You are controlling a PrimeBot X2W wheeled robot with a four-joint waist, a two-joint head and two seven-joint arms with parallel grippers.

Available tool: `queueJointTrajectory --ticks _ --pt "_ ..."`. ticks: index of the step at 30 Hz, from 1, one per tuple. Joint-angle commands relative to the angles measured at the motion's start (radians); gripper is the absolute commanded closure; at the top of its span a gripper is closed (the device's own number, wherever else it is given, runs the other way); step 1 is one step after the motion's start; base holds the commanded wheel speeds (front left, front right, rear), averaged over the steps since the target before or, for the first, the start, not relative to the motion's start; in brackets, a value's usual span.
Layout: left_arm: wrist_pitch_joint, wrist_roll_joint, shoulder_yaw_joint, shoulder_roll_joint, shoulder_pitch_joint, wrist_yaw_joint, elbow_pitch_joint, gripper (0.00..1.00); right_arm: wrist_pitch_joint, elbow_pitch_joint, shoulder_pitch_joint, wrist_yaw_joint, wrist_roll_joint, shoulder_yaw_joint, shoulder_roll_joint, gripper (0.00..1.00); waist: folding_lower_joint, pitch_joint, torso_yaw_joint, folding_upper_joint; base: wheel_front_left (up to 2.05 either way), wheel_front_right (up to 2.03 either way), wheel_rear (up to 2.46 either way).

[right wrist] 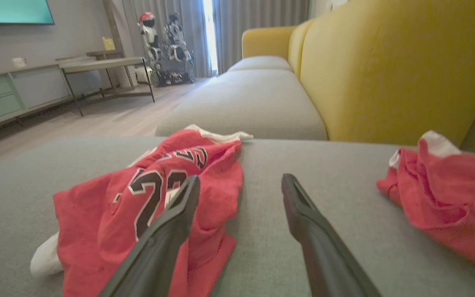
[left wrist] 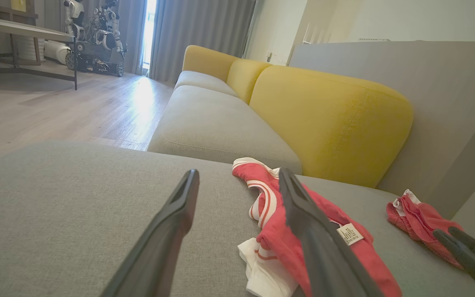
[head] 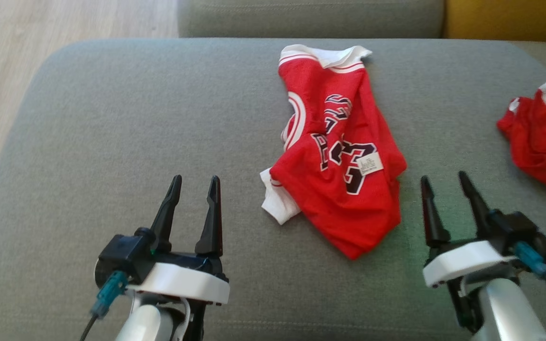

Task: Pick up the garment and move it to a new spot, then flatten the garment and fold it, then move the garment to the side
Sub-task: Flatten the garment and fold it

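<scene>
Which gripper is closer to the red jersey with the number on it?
Right. The right gripper sits close beside the jersey on its right side; the left gripper is on its left, across a wider gap.

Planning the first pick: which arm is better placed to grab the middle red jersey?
Right, probably: the right gripper, open, sits just beside the edge of the red jersey; the left gripper, also open, has more cushion to cross.

Grey sofa (head: 112, 118), wooden floor (left wrist: 56, 111), curtains (left wrist: 196, 33)
</scene>
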Motion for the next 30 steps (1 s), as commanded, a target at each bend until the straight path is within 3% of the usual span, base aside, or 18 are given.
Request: queueJointTrajectory --ticks 1,16,17,18,19,30 --pt "-0.005 0.002 0.025 0.001 -0.047 -0.003 -0.031 0.00 0.010 -0.008 -0.054 -0.001 0.016 0.037 0.004 0.00 0.0000 0.014 0.015 0.0000 0.00 0.00 0.00" --pt "-0.005 -0.001 -0.006 0.001 -0.082 0.007 -0.029 0.00 0.041 0.316 -0.276 -0.001 0.030 0.079 -0.058 0.00 0.0000 0.093 0.127 0.0000 0.00 0.00 0.00" --pt "-0.005 -0.001 -0.007 0.001 -0.084 0.008 -0.030 0.00 0.038 0.331 -0.284 -0.001 0.030 0.071 -0.060 0.51 0.0000 0.095 0.129 0.0000 0.00 0.00 0.00" --pt "-0.005 -0.001 -0.007 0.001 -0.084 0.008 -0.030 0.00 0.038 0.331 -0.284 -0.001 0.030 0.071 -0.060 0.51 0.0000 0.095 0.129 0.0000 0.00 0.00 0.00" --pt "-0.005 -0.002 -0.008 0.001 -0.085 0.009 -0.031 0.00 0.034 0.343 -0.292 -0.001 0.029 0.062 -0.059 1.00 0.0000 0.098 0.131 0.0000 0.00 0.00 0.00" --pt "-0.005 -0.011 -0.012 0.001 -0.092 0.022 -0.030 0.00 -0.011 0.353 -0.363 -0.001 0.023 0.056 -0.093 1.00 0.0000 0.092 0.118 0.0000 0.00 0.00 0.00"
